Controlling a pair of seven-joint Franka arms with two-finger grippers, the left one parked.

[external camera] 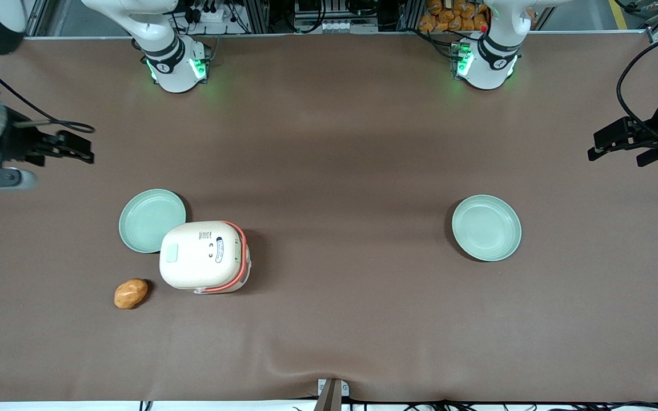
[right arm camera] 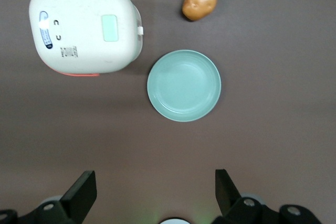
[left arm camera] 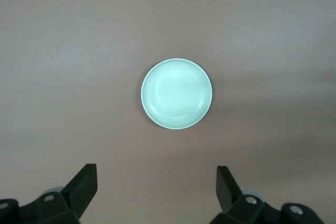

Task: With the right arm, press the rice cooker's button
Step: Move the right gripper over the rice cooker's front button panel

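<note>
The rice cooker (external camera: 204, 256) is a cream-white rounded-square cooker with a salmon-red band and its lid closed. It stands on the brown table and also shows in the right wrist view (right arm camera: 84, 27), with a pale green panel and small labels on the lid. My right arm's gripper (external camera: 77, 149) is open and empty. It hangs high above the table at the working arm's end, farther from the front camera than the cooker and well apart from it. Its two black fingers (right arm camera: 81, 192) frame bare table.
A mint-green plate (external camera: 152, 220) lies beside the cooker, with a small gap between them, also in the right wrist view (right arm camera: 184, 85). A potato (external camera: 131, 293) lies nearer the front camera. A second mint-green plate (external camera: 486, 228) lies toward the parked arm's end.
</note>
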